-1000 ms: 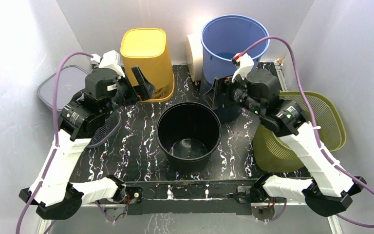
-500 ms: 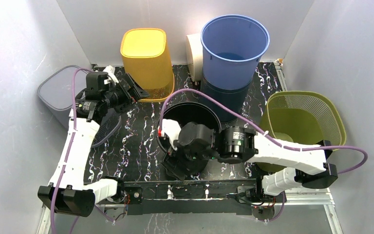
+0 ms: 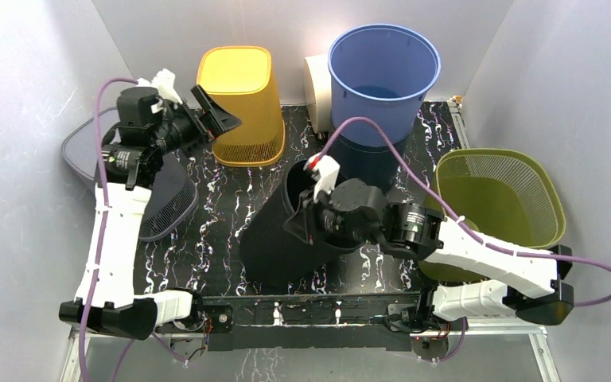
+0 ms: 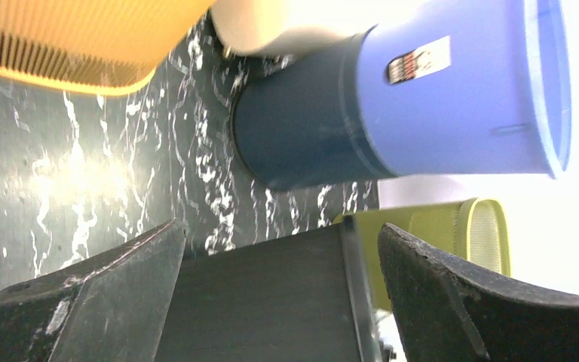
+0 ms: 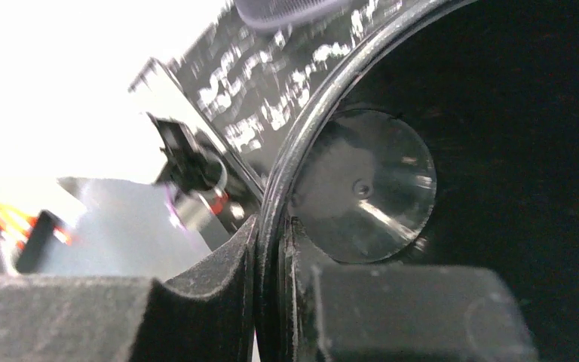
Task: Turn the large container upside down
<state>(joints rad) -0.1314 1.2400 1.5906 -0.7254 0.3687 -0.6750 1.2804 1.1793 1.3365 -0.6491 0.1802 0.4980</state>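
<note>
Tipping marks the change from half a second ago: the black container (image 3: pixel 274 239), which then stood upright with its mouth to the ceiling, now leans steeply at the middle of the worktop (image 3: pixel 223 199), its base end low toward the near-left and its mouth turned up toward the far right. The right hand (image 3: pixel 312 216), earlier bent down over the container's near rim, now sits higher at the raised rim, with the right arm stretched in from the right edge across the front of the olive mesh basket (image 3: pixel 517 199). The right wrist view shows it clamped on that rim, one of its fingers (image 5: pixel 415 309) inside the wall and the other outside, with the round floor of the container beyond. The left arm has risen and drawn back toward the far-left corner. The left hand (image 3: pixel 219 113) now hangs just beside the yellow bin (image 3: pixel 243 87), touching nothing, with its jaws spread wide. Its wrist camera looks between them at the container's dark side and at the blue bucket (image 4: pixel 452 98).
</note>
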